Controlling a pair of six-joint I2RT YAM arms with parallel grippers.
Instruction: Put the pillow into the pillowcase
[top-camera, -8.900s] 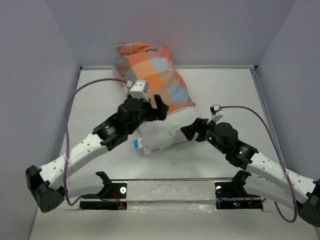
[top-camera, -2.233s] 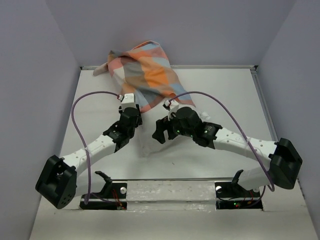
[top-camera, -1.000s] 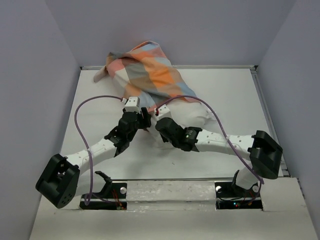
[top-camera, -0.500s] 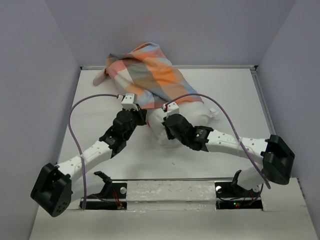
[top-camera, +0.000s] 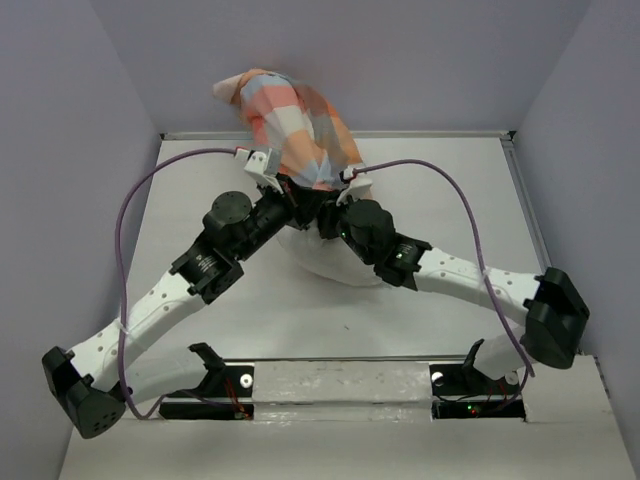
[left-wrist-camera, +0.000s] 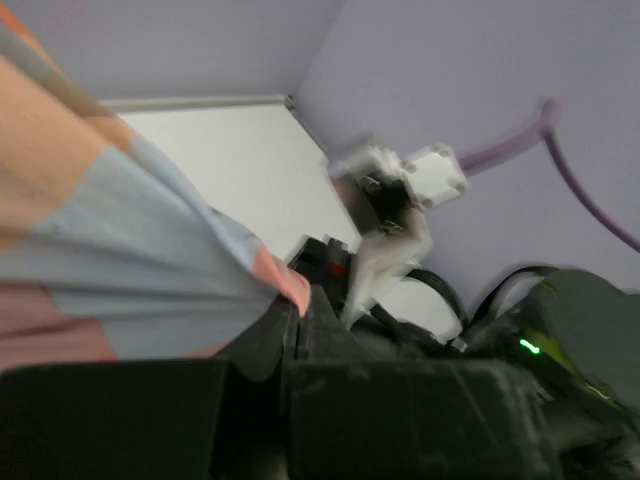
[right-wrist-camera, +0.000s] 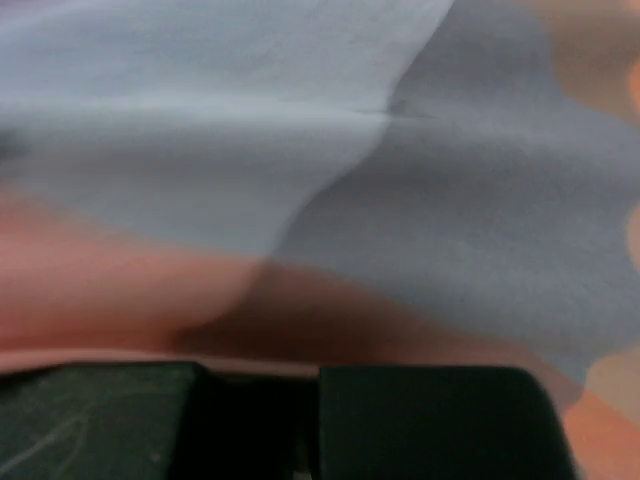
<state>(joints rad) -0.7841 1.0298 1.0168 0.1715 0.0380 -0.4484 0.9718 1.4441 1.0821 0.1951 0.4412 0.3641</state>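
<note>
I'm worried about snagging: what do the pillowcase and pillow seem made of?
The pillowcase looks like thin matte woven cloth, perhaps cotton: it hangs in soft folds. The pillow shows matte white fabric, apparently over soft filling: it looks plump and rounded.

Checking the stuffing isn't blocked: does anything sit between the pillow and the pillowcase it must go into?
Nothing visible does. The pillow lies right under the held-up pillowcase, whose lower edge the left gripper and the right gripper pinch. Only those two grippers crowd that edge; whether its mouth is open cannot be seen.
</note>
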